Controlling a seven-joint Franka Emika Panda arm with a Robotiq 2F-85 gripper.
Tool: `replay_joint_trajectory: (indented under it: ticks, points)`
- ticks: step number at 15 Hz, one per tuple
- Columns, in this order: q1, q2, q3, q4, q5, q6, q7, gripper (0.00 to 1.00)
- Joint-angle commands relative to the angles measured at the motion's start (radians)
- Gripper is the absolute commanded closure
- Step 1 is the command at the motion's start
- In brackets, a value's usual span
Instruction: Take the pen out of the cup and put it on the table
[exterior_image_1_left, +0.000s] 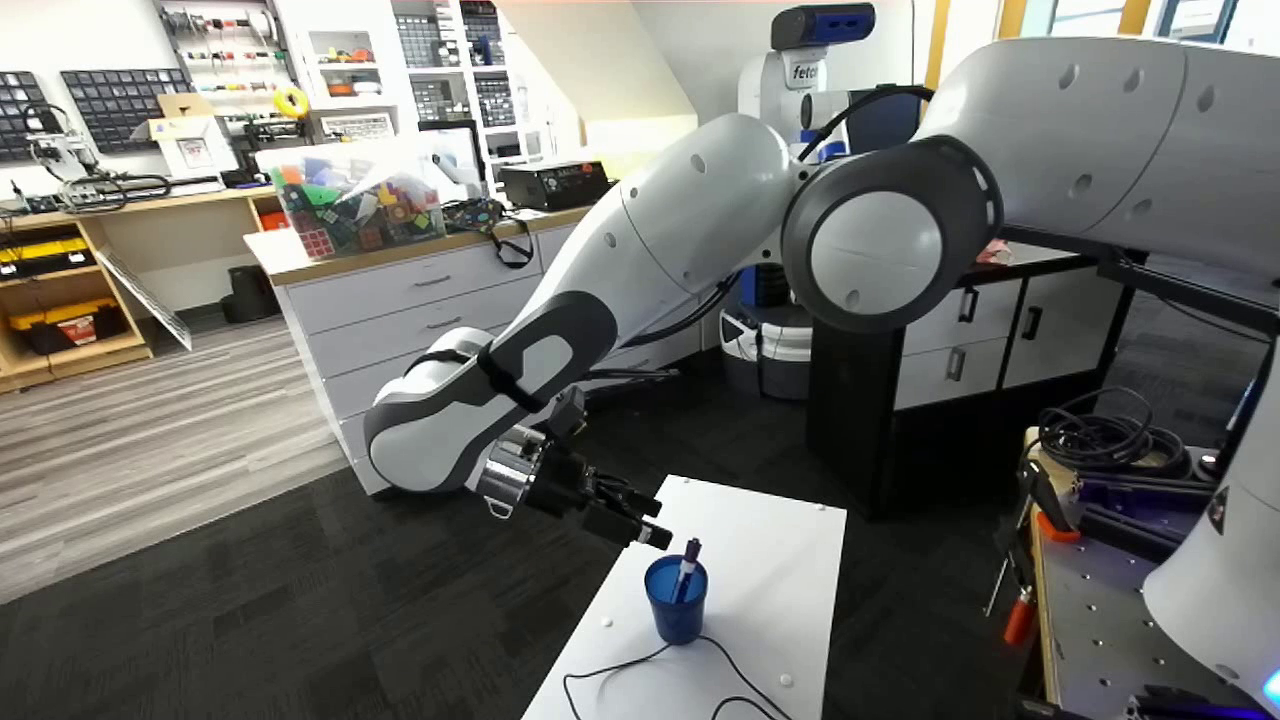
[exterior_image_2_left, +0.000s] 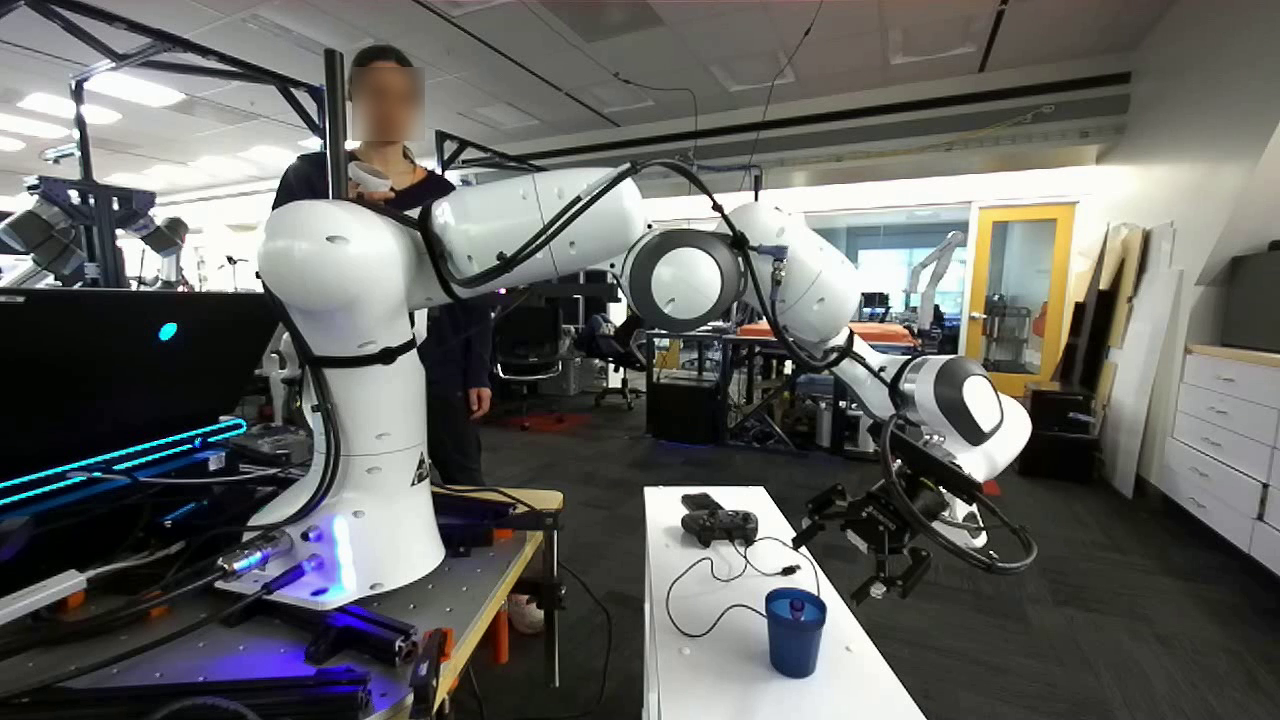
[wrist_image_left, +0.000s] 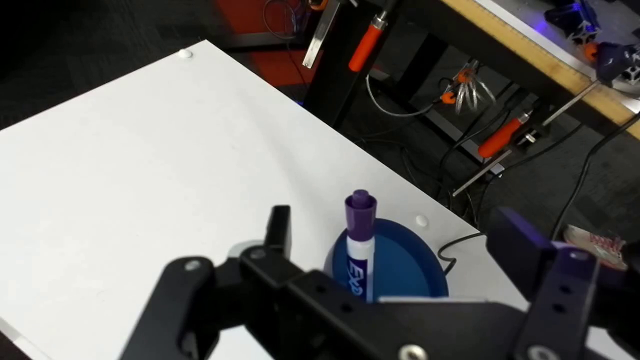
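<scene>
The pen (wrist_image_left: 361, 246) — a white-barrelled marker with a purple cap — is propped at a slight lean inside the blue cup (exterior_image_1_left: 676, 615), its capped end raised above the rim. The cup is placed on the white table (exterior_image_1_left: 770, 560), and a thin black cable (wrist_image_left: 464, 238) is seen running close to its base. The gripper (wrist_image_left: 398, 239) is spread wide and nothing is grasped; it is poised above and to one side of the cup, tilted rather than pointed straight down.

The step in hand is judged to be the approach to the pen. In the wrist view the pen is seen off-centre between the fingers, so a small sideways correction seems called for before anything is lowered. Both fingers are then best brought down on either side of the pen, with the rim avoided — a light cup could easily be tipped or shoved. If the white barrel can be reached, it should be preferred, since the cap might be pulled off when pinched alone. The pen is best drawn out along its own lean until its lower end is well above the rim, then laid flat away from the cable and released gently, as it may roll.
</scene>
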Motion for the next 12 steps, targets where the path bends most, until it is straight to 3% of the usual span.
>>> replay_joint_trajectory:
  ticks: [1,12]
  points:
    - [-0.003,-0.003,0.001,-0.007,0.004,-0.002,0.002,0.0]
    - [-0.011,-0.021,0.003,-0.069,0.019,0.013,0.028,0.0]
